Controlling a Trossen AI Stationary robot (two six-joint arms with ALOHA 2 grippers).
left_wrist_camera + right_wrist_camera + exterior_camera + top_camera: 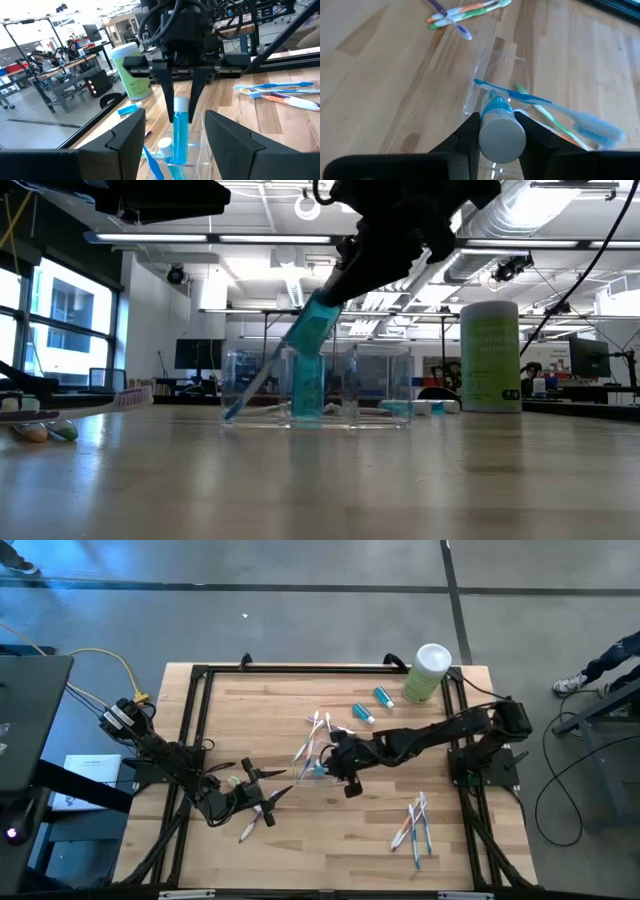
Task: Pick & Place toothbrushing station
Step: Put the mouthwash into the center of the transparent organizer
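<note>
The clear cup stands mid-table on its base. In it are a blue white-capped tube and slim toothbrushes leaning out over its rim. My right gripper hangs over the cup, slanting down, shut on a second blue tube. My left gripper waits level on the cup's left, open; in its wrist view its fingers frame the cup without touching it. More toothbrushes lie behind the cup, at the near right and by the left gripper. My right gripper pinches the tube at its white cap end between its two fingers, one on each side. The fingers slant down from the table's right. The tube hangs tilted, cap up, and its blue lower end reaches into the cup's mouth. Whether it touches the bottom I cannot tell.
A tall pale-green canister with a white lid stands at the far right. Two loose blue tubes lie on the wood near it. A black frame runs round the tabletop. Bare wood stretches along the near edge.
</note>
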